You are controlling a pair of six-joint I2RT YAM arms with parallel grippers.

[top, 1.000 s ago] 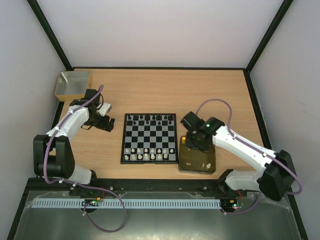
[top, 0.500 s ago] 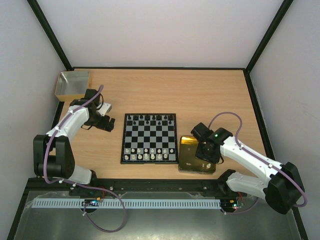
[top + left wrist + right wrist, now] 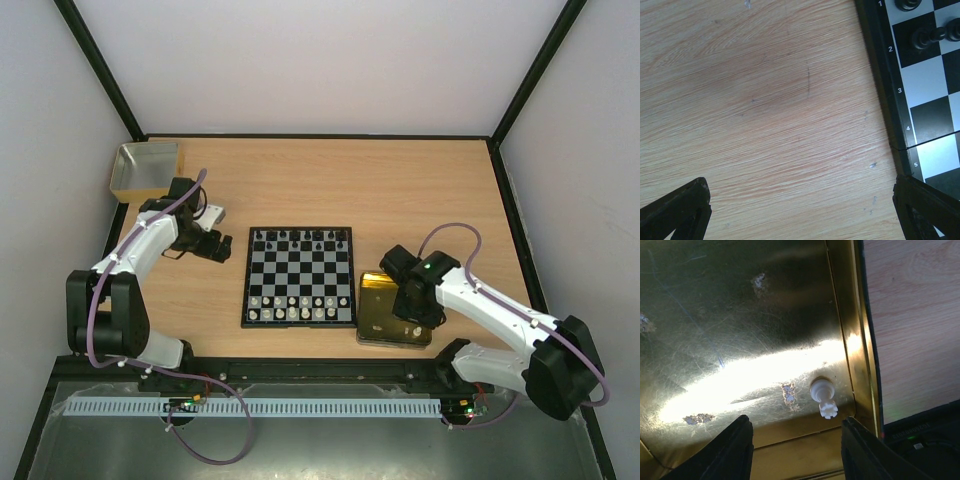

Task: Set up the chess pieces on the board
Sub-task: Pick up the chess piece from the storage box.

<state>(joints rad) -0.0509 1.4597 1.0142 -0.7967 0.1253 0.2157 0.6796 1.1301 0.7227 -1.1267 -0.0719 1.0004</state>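
Since a white piece [image 3: 823, 399] stands upright in the gold tray [image 3: 740, 315], the right gripper [image 3: 795, 440] hangs over it, jaws parted and empty, lined up to pinch.

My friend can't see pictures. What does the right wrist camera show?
A small white chess piece rests near a corner of the shiny gold tray, just ahead of the open right gripper. Wooden table shows at the right.
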